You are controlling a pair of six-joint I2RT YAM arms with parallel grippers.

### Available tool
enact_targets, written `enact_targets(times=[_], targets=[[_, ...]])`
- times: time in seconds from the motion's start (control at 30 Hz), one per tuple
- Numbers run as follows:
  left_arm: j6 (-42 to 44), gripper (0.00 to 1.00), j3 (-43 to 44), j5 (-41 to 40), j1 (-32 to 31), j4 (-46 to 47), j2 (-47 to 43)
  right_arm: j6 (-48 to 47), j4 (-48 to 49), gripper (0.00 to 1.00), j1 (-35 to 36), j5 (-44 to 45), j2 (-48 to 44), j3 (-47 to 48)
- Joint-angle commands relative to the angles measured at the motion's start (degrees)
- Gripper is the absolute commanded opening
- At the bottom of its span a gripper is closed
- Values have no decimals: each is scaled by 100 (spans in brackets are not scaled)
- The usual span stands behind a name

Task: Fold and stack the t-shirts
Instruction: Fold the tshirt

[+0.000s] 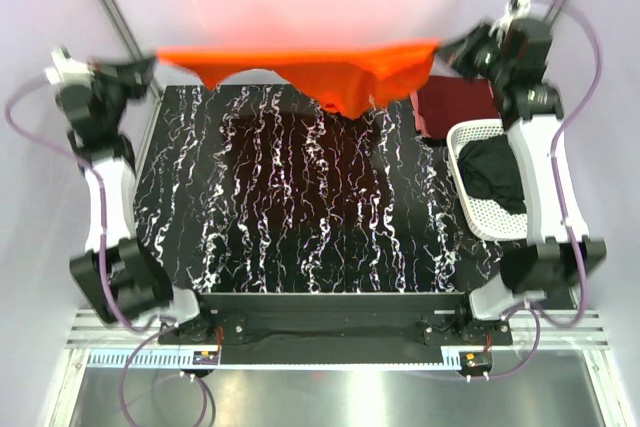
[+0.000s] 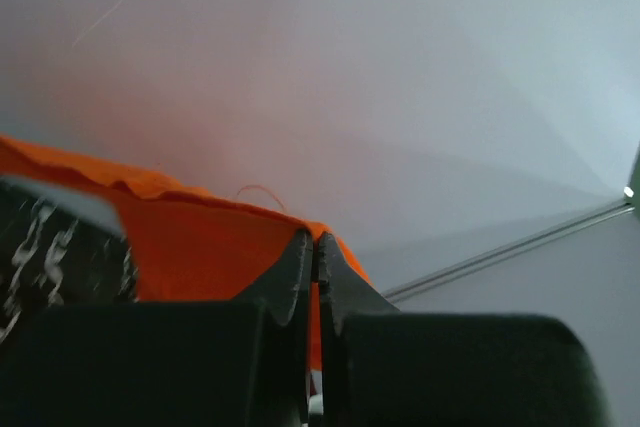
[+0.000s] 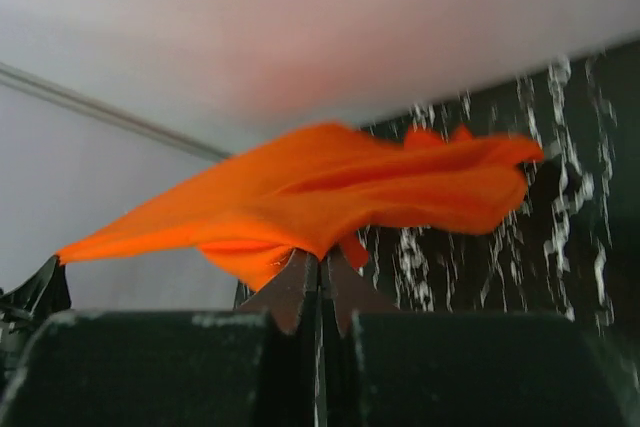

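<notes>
The orange t-shirt (image 1: 310,72) hangs stretched in the air along the far edge of the black, white-veined tabletop (image 1: 300,217), at 12 o'clock in the overhead view, its top edge pulled into a nearly straight line from 10 o'clock to 1 o'clock. The left end effector (image 1: 150,65) is clamped on the shirt's left end at 10 o'clock; its wrist view shows the two dark fingers pressed together (image 2: 314,242) with orange t-shirt (image 2: 200,237) cloth pinched between them. The right end effector (image 1: 445,47) is clamped on the other end at 1 o'clock, and in its wrist view the fingers meet (image 3: 320,265) on a bunched corner while the orange t-shirt (image 3: 330,187) runs away to the left in loose folds. The middle of the shirt sags lowest toward its right half, over the far strip of the tabletop. The maroon t-shirt (image 1: 455,107) lies flat at 2 o'clock, just beyond the white perforated basket (image 1: 480,212). The black t-shirt (image 1: 495,172) sits crumpled inside that basket at 3 o'clock, partly hidden by the right arm
</notes>
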Motion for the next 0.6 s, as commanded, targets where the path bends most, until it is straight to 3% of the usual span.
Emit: enact_targets(times=[0.0,0.03,0.1,0.2,0.4,0.57], targets=[[529,0,-1602,396,296,404,-1221,-20,-358,0,190,-143,-1307,-1493],[756,0,-2389,458,357,38,-1467,-46,-472,0,243,-152,-1779,-2211],[1047,0,-3027,432,533,-587,-2212,50,-876,0,331,-187,-2256,-2900],[2047,0,-3679,-67,700,-2840,-2821,-54,-1490,0,402,-275,-2995,-4244],[2796,0,-4391,-999,1166,-4479,-3148,-275,-2722,0,419,-320,-3690,-5792],[3149,0,-4585,-2115,1403,-5256,-3429,-275,-3266,0,437,-424,-3972,-6524]])
